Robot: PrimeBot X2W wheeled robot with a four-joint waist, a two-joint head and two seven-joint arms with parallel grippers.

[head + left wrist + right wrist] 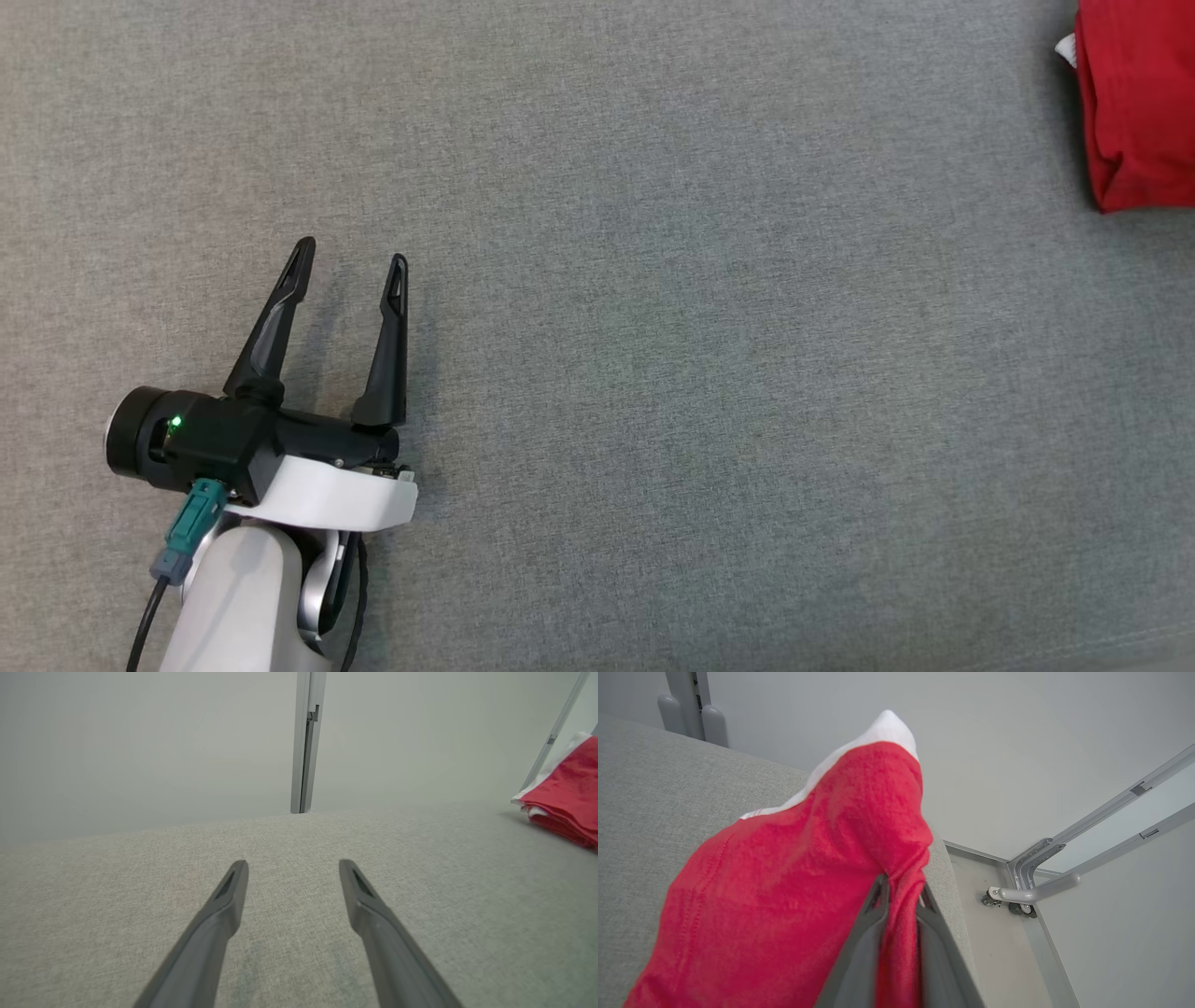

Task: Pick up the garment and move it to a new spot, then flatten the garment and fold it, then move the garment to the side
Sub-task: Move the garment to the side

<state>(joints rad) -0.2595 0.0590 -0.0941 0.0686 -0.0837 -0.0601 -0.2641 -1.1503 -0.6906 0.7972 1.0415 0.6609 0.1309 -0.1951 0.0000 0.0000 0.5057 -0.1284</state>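
while my right gripper (902,890) pinches the red garment (1139,103), it lies at the far right of the grey surface (653,373), long axis running away from me; my left gripper (351,252) hangs wide open.

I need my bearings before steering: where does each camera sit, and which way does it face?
Head: on the head, looking down on the grey surface; left claw, open, lower left; garment at the upper right edge.
Left wrist: on that wrist, looking along the left claw across the surface toward a metal post.
Right wrist: on that wrist, looking along the right claw, shut on the garment, past the surface's edge.
Shared: garment in all three.
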